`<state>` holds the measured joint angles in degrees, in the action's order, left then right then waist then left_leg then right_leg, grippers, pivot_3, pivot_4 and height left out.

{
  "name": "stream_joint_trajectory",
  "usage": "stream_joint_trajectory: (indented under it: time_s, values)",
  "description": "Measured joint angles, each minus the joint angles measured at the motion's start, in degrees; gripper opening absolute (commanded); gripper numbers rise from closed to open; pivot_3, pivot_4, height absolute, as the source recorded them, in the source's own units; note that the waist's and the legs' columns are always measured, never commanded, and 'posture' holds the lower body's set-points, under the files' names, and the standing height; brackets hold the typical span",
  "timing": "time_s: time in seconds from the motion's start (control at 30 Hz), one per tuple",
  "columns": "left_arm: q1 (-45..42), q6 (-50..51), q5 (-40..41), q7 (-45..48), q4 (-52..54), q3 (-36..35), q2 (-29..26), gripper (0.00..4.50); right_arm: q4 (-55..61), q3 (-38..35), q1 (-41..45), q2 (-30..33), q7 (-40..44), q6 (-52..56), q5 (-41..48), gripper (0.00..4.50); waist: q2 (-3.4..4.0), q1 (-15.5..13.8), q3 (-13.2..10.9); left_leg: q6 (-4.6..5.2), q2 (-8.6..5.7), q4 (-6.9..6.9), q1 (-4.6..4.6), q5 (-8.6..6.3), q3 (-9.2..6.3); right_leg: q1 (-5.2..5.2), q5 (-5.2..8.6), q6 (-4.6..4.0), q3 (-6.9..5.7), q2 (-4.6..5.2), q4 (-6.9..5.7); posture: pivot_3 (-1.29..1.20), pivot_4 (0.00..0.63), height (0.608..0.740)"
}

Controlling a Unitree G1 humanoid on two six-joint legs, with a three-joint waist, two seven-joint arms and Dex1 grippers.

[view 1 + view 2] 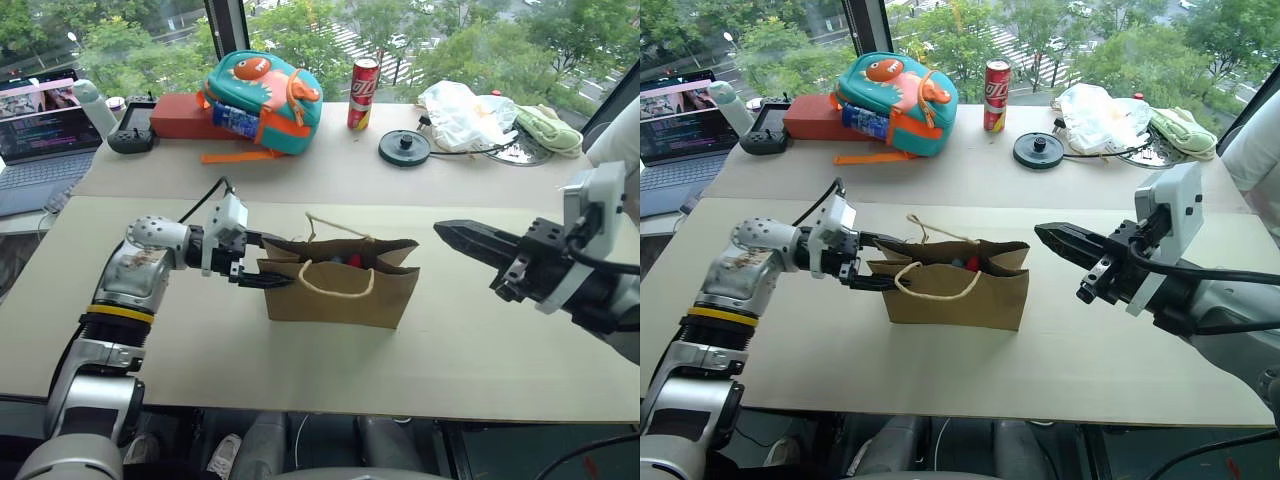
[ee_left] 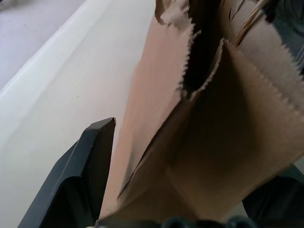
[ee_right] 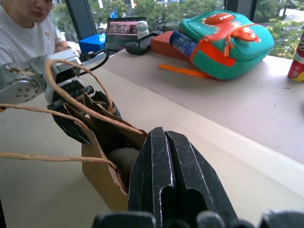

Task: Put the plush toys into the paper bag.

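Observation:
The brown paper bag (image 1: 340, 290) stands open in the middle of the near table, its cord handles up. Inside it lie the plush toys: a rounded grey one (image 3: 122, 159) and a bit of a red one (image 1: 972, 265) at the opening. My left gripper (image 1: 280, 262) is at the bag's left end, open, with the bag's end between its fingers; each black finger (image 2: 88, 175) stands just outside the paper. My right gripper (image 1: 442, 231) hovers to the right of the bag, shut and empty, pointing at the bag's top.
On the far table are a teal backpack (image 1: 265, 100), a red box (image 1: 180, 115), a red can (image 1: 363, 93), a black round disc (image 1: 405, 147) and a white plastic bag (image 1: 462, 112); to the left of that table is a laptop (image 1: 40, 140). A person (image 3: 28, 28) sits beyond the left arm.

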<state>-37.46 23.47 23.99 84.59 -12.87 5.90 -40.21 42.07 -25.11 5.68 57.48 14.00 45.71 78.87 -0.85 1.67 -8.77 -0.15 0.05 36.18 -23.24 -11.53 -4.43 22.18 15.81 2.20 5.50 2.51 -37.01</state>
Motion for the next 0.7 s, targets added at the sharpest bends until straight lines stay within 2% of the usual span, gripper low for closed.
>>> stream_joint_trajectory:
  time_s: [0.17,0.3,0.4,0.57,0.7]
  values:
    - [-0.4,13.4,5.7,1.4,3.3,-3.2,-6.5,3.69,-1.4,0.1,-0.1,-0.2,-0.3,0.0,-2.1,0.0,0.01,0.7,0.0,0.0,0.01,-0.03,0.05,0.0,0.01,0.0,0.03,0.03,0.0,0.01,-0.01,0.0,0.15,0.74]
    - [0.4,17.2,7.7,-1.9,3.5,-7.4,-7.3,3.69,-2.1,1.0,-1.5,-0.9,-0.7,0.0,-5.3,0.0,0.0,0.7,0.0,0.0,0.01,-0.02,0.04,0.0,0.01,-0.01,0.04,0.04,0.0,0.02,0.01,0.0,0.15,0.74]
    - [5.3,16.5,7.5,-7.1,5.4,-11.1,-7.4,3.69,-2.5,2.7,-3.2,-2.3,-2.8,0.2,-10.2,0.0,0.01,0.8,0.0,0.0,0.01,-0.09,0.07,0.0,0.05,0.03,0.01,0.0,0.03,0.05,0.02,0.0,0.15,0.74]
    - [13.8,15.6,7.4,-23.0,10.6,-18.7,0.4,3.69,-3.5,6.9,-3.9,-7.9,-12.2,0.3,-20.9,0.0,0.01,0.5,0.0,-0.01,0.08,-0.06,0.06,0.0,0.02,0.07,0.0,-0.02,0.05,0.12,-0.05,0.0,0.15,0.74]
    - [18.7,10.8,4.0,-42.0,14.0,-24.3,11.9,3.69,-4.3,11.1,-4.3,-15.8,-22.3,-0.1,-34.0,0.0,0.01,-0.2,0.0,-0.04,0.0,-0.02,0.08,0.01,0.02,0.05,-0.01,-0.03,0.07,0.16,-0.06,0.0,0.15,0.74]
